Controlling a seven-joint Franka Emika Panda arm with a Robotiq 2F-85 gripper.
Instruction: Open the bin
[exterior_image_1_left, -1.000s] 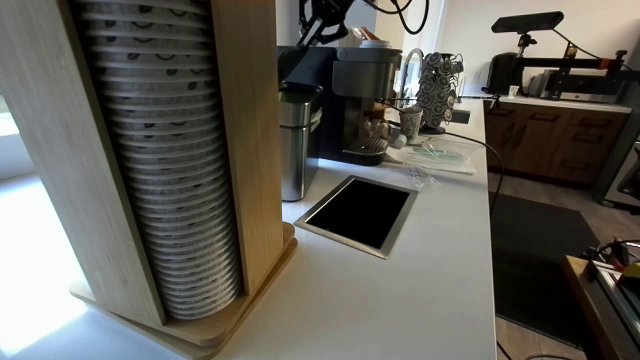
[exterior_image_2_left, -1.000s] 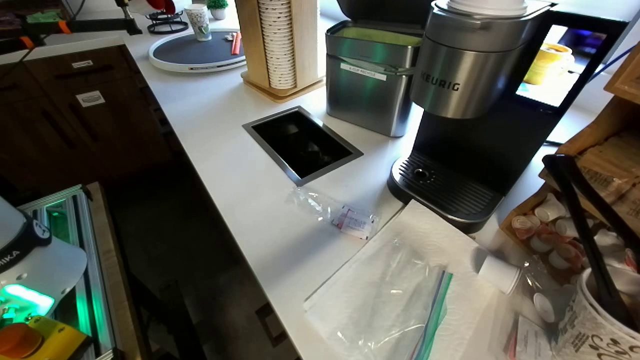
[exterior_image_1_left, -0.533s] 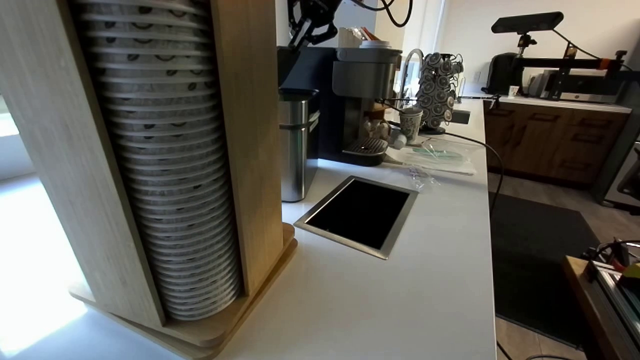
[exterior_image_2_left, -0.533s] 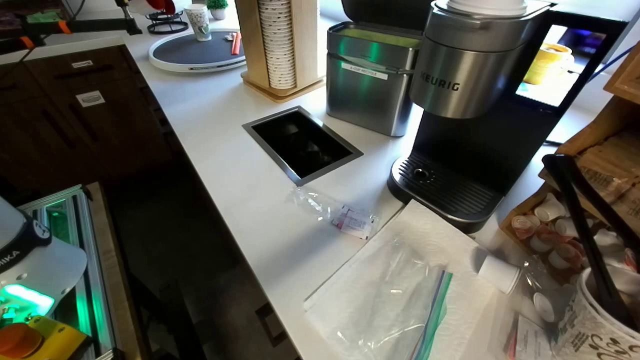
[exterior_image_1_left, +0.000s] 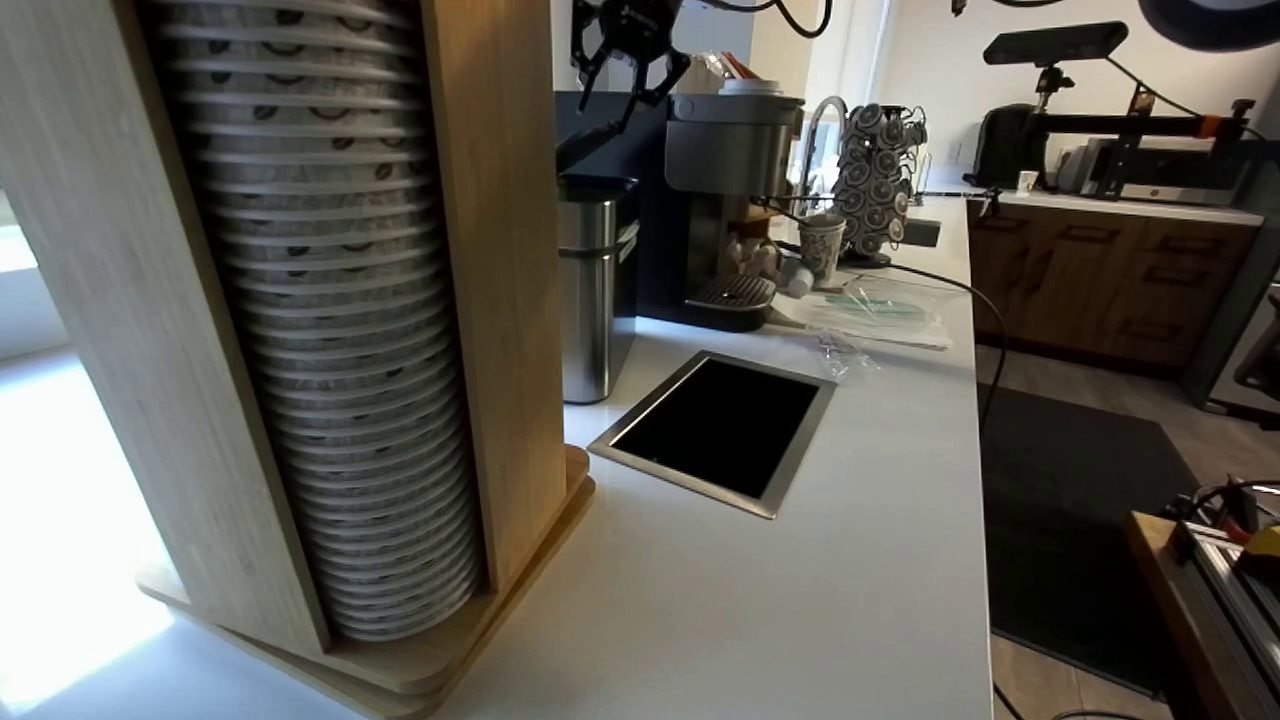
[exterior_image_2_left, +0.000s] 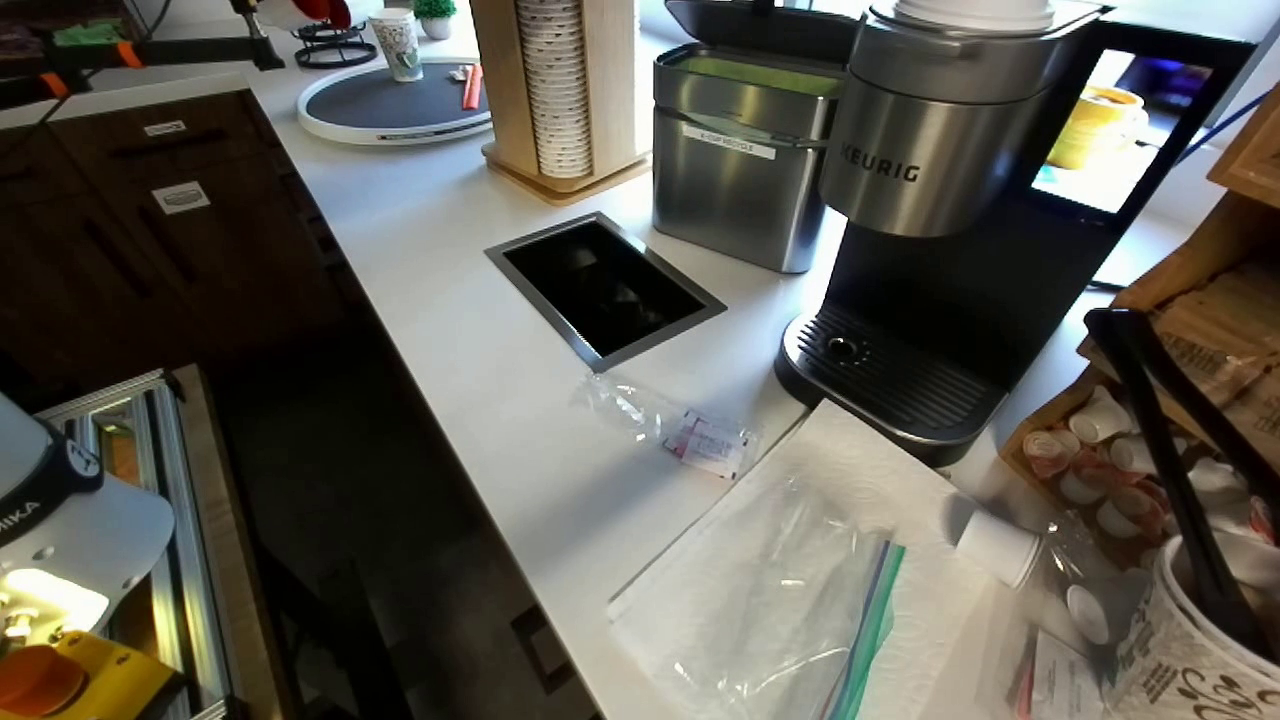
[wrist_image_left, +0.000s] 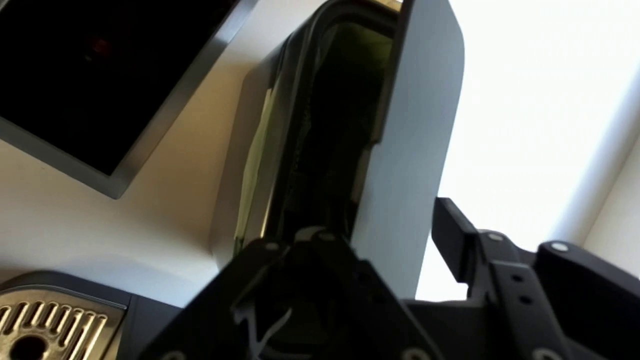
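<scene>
Exterior view: silvery bin (exterior_image_2_left: 740, 195), lid (exterior_image_2_left: 765, 35) up

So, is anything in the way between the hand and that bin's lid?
Nothing visible. In the wrist view, the raised lid shows through the gap of the open hand; the coffee machine stands beside the bin, not between.

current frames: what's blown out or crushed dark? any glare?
Wrist view: inside of the bin mostly lost in shadow, area just right of its lid blown white. In an exterior view, sunlit counter left of the wooden cup holder washes out, while the framed opening reads nearly flat black. In an exterior view, small glints on the clear zip bag.
</scene>
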